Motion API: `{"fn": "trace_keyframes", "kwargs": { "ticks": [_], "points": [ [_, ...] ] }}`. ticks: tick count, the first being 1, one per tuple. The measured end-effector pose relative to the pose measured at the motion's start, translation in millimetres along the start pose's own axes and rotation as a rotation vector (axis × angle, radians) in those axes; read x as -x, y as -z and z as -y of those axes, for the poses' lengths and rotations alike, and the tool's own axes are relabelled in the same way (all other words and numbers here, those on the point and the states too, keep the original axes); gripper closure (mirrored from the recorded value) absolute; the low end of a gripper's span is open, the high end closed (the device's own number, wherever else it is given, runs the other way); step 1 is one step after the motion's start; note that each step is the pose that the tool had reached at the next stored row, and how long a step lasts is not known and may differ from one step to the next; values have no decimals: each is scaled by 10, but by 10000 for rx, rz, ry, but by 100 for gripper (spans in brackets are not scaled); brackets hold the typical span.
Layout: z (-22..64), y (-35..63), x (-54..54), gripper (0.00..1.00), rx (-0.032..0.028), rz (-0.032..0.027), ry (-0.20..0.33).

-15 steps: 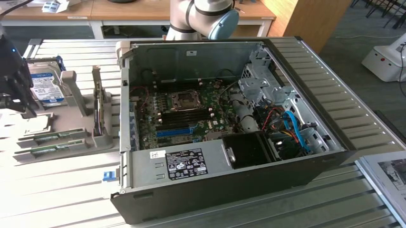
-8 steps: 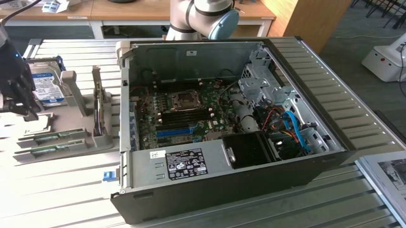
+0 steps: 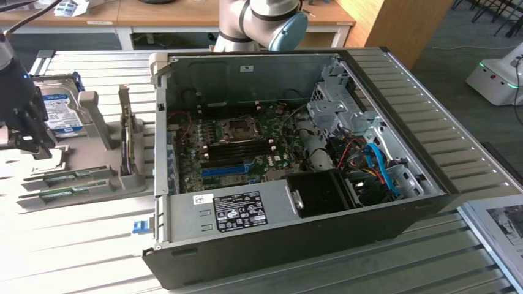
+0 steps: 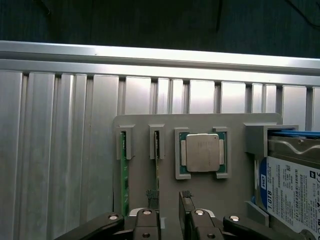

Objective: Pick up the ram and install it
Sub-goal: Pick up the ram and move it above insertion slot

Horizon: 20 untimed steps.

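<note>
Arm is reached out to the exterior view's left, gripper (image 3: 33, 146) pointing down over the grey parts holder (image 4: 235, 192), claw spread, nothing in it. In the wrist view the fingers (image 4: 152, 215) hang above the holder. The ram (image 4: 157, 167) stands on edge in its slot and runs under one finger; can't tell if they touch (second ram stick (image 4: 123, 175) is in the neighbouring slot). CPU (image 4: 202, 152) sits in the next pocket, hard drive (image 4: 292, 190) beyond it. All on a ribbed aluminium table (image 3: 82, 245). Open PC case (image 3: 286, 245) lies on its side just beside the holder, motherboard (image 3: 237, 147) exposed. Wooden desks (image 3: 163, 15) behind. Readable: "1.0TB" on the drive label. Case sticker (image 3: 237, 211) is too small to read.
</note>
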<state>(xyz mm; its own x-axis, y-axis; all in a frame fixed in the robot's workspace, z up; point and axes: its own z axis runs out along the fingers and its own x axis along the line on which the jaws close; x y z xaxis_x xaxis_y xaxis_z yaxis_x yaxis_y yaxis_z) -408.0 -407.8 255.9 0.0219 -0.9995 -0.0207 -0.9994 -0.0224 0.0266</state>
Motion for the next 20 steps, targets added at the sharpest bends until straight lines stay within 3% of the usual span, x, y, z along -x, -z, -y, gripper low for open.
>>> {"fn": "trace_keyframes", "kwargs": {
  "ticks": [9,20],
  "points": [
    [0,-1,-18,70,-1,1,0],
    [-3,2,-141,70,6,0,0]
  ]
}}
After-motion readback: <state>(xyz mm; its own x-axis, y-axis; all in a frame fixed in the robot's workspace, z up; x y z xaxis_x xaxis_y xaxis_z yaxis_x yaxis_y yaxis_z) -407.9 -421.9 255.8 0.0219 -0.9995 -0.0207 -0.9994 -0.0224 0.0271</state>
